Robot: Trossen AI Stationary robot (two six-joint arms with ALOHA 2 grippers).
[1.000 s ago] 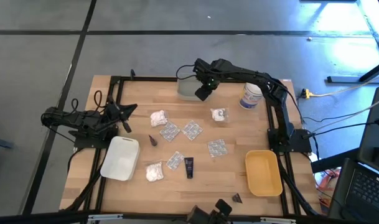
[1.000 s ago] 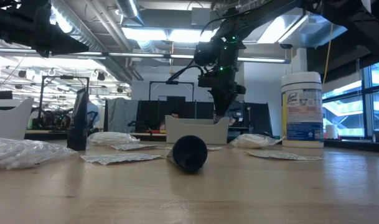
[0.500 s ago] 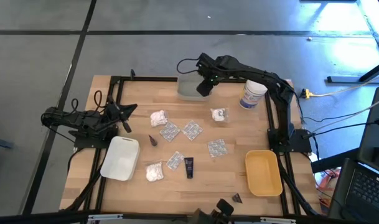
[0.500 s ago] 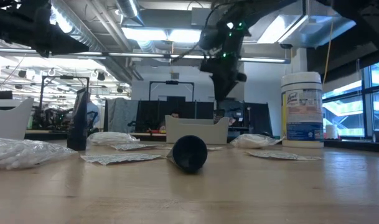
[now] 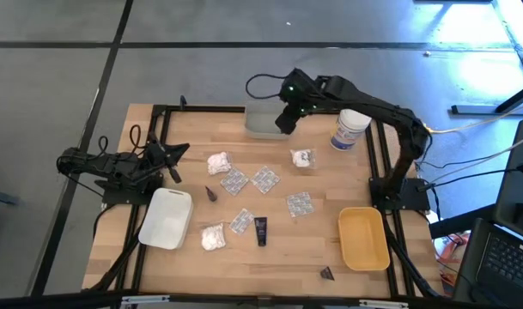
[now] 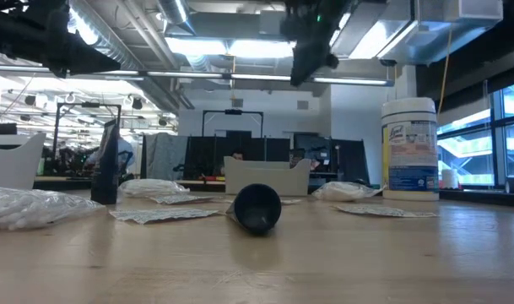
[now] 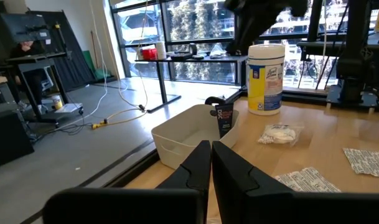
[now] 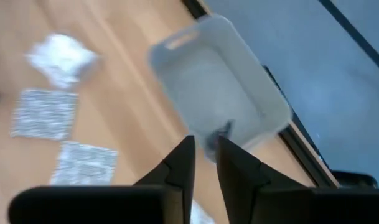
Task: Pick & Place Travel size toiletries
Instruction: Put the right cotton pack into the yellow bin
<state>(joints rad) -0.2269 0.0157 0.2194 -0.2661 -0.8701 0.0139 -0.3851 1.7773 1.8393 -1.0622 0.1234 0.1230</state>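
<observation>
Hanging well above the grey tray (image 5: 263, 123), the right gripper (image 5: 284, 122) has climbed since half a second ago: in the low view it now sits (image 6: 305, 63) up near the ceiling lights, where before it reached down close to the tray's rim. Its fingers stand a narrow gap apart with nothing between them. Inside the grey tray, a small dark tube (image 7: 224, 119) stands upright against the wall on the side nearest the white jar (image 5: 346, 130).

The other toiletries lie on the wood on the near side of the grey tray, unchanged from the earlier frames: a white puffy bundle (image 5: 302, 158) just beside the jar, another (image 5: 217, 162) off towards the left arm, silvery blister packets (image 5: 264, 179) between them, a second dark tube (image 5: 260, 230) and a third bundle (image 5: 212, 237) farther still, next to the white tray (image 5: 166, 218). A tiny dark cone (image 5: 211, 194) lies near the packets.

The left gripper (image 5: 173, 164) waits far from the grey tray, its fingers pressed together and empty.
</observation>
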